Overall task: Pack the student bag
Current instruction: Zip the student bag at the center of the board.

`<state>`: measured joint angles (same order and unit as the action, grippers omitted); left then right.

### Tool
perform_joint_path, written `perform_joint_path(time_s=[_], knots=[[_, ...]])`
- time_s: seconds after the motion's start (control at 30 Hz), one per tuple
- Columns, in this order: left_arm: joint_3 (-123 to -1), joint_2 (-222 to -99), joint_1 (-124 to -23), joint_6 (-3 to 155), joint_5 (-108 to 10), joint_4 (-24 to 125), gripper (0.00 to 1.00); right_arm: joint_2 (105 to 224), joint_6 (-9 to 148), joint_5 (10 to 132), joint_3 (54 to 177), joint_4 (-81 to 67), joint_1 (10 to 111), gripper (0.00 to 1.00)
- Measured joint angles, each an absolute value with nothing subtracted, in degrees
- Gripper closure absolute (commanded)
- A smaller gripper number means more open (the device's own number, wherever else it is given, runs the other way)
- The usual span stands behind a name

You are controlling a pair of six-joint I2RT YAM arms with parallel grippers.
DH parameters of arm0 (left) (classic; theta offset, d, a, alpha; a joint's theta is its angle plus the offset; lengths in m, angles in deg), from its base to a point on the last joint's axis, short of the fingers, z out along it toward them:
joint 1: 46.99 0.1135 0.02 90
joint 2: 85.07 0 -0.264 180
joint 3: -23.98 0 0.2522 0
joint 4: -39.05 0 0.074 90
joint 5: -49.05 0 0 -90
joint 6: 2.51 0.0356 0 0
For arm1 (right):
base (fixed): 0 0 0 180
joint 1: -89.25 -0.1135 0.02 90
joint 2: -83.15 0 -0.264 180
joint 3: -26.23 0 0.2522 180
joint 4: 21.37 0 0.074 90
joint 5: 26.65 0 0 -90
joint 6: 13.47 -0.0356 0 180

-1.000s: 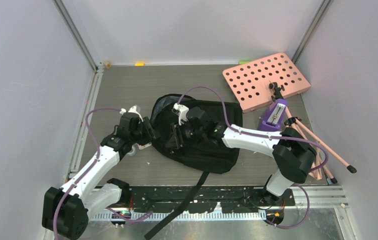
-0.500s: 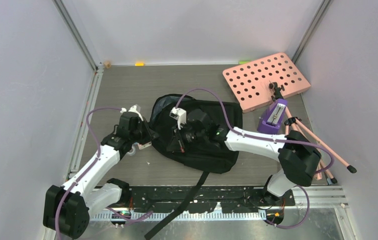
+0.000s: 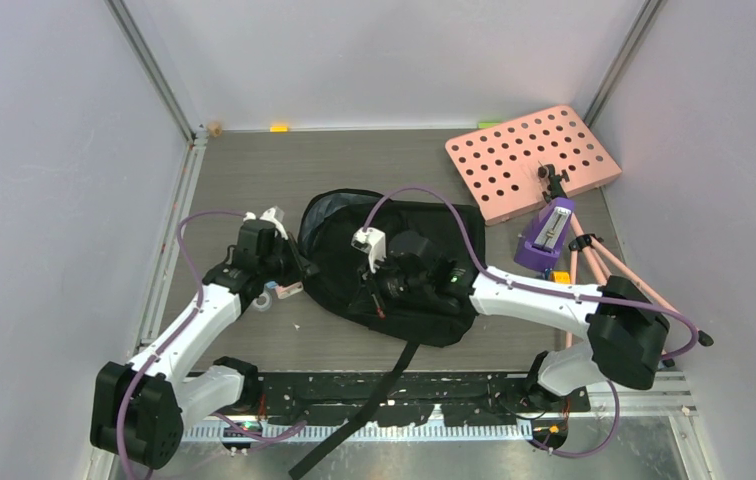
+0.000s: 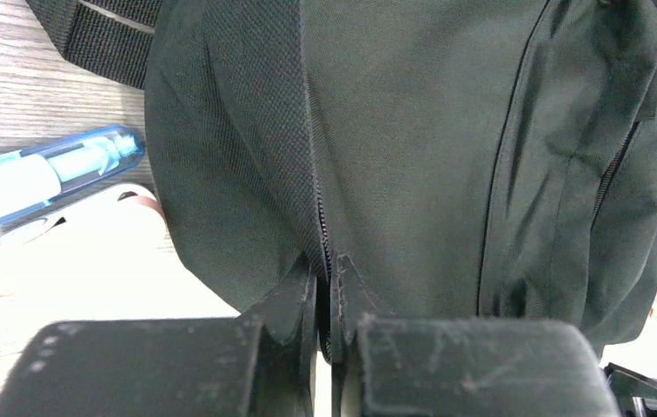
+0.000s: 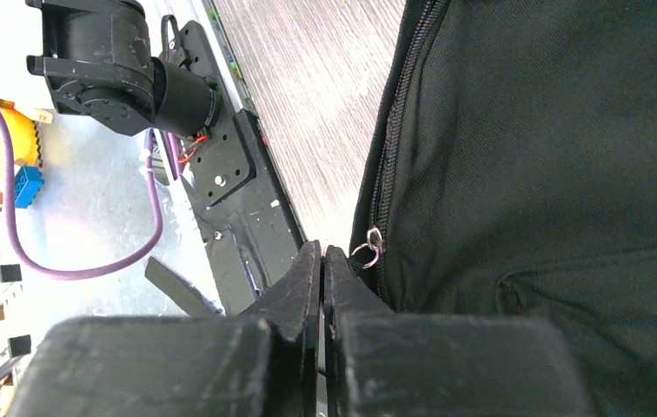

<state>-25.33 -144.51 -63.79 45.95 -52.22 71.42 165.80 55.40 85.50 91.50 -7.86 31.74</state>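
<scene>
Both claws have clamped down since a second ago, and the right arm's elbow has swung out toward the lower right of the top view while its wrist slid lower across the bag.

One student bag lies flat at the middle of the grey table, black, with a patch of grey lining showing at its upper left corner. Its longer side seems to run from upper left to lower right of the frame. A single long strap trails from its lower edge down to the bottom left, over the metal rail.

There are two claws, both clenched. The left claw is at the bag's left edge, its fingers pinched on the cloth where a zipper seam runs straight down between them. The right claw sits over the bag's lower middle, tips pressed together with only a hairline between them, pointing at the left side of the table. A small metal zip ring touches its right finger; whether any cloth is caught between the tips I cannot tell.

Beside the left claw lies one blue see-through pen, just off the bag. At the upper right stands one pink board with round holes, one purple box near it, and thin pink stand legs splayed toward the right edge.
</scene>
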Motion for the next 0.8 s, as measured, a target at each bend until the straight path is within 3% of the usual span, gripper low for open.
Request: perform_joint_path(time_s=[0.5, 0.8], knots=[[-25.2, -144.4, -62.7, 48.9, -56.6, 69.1, 1.00, 162.6, 55.4, 81.3, 90.5, -5.4, 31.3, 1.00], [-23.1, -142.8, -62.2, 50.8, -59.7, 65.7, 1.00, 170.9, 55.4, 77.5, 98.4, -8.5, 31.2, 0.99]])
